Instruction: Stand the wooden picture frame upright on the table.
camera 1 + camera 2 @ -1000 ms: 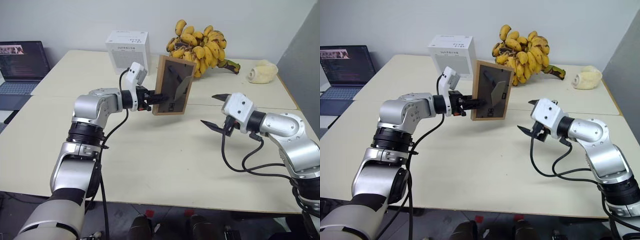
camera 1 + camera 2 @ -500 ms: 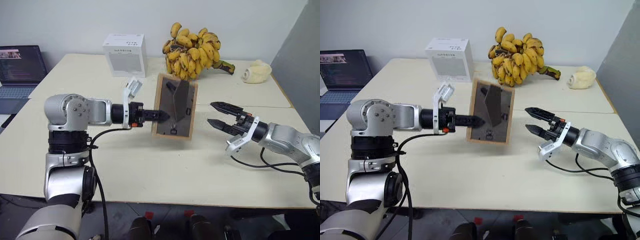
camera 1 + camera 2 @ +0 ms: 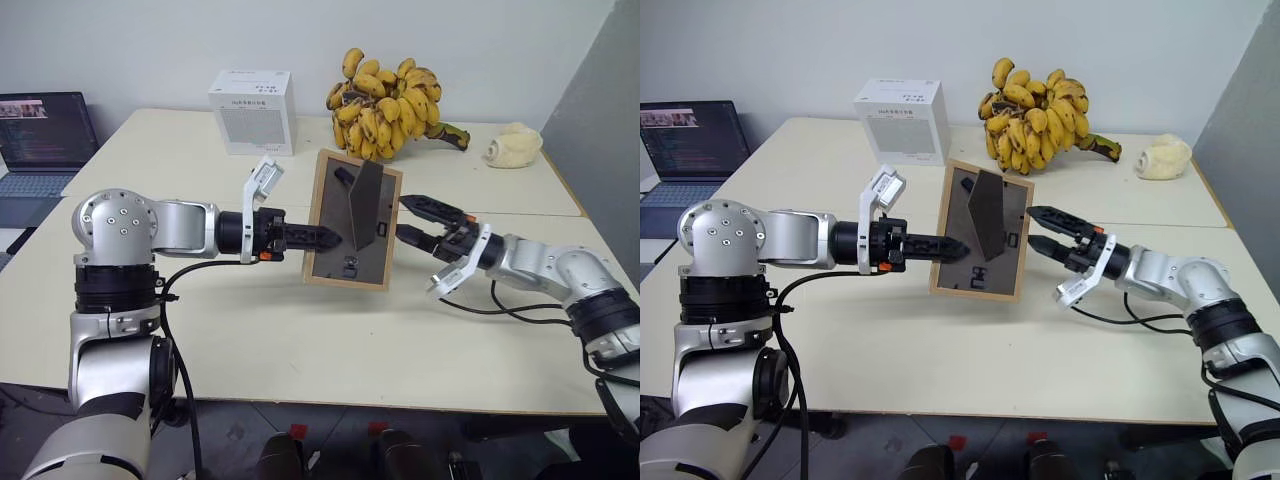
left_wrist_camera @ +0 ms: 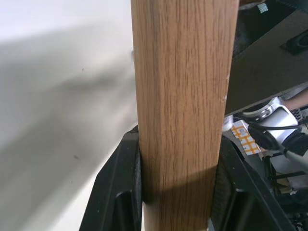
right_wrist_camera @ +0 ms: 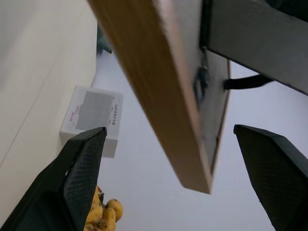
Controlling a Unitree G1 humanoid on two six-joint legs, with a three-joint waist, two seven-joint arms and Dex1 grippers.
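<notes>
just bananas (image 3: 388, 85) beside white box (image 3: 253, 110)

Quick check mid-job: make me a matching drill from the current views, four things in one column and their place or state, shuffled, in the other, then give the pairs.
Things:
1. wooden picture frame
2. left gripper
3. right gripper
4. white box

Places or states:
A. open, its fingers at the frame's right edge
B. standing at the far side of the table, left of the bananas
C. held above the table, back panel and stand facing the camera
D. clamped on the frame's left edge

Pairs: 1-C, 2-D, 3-A, 4-B
</notes>
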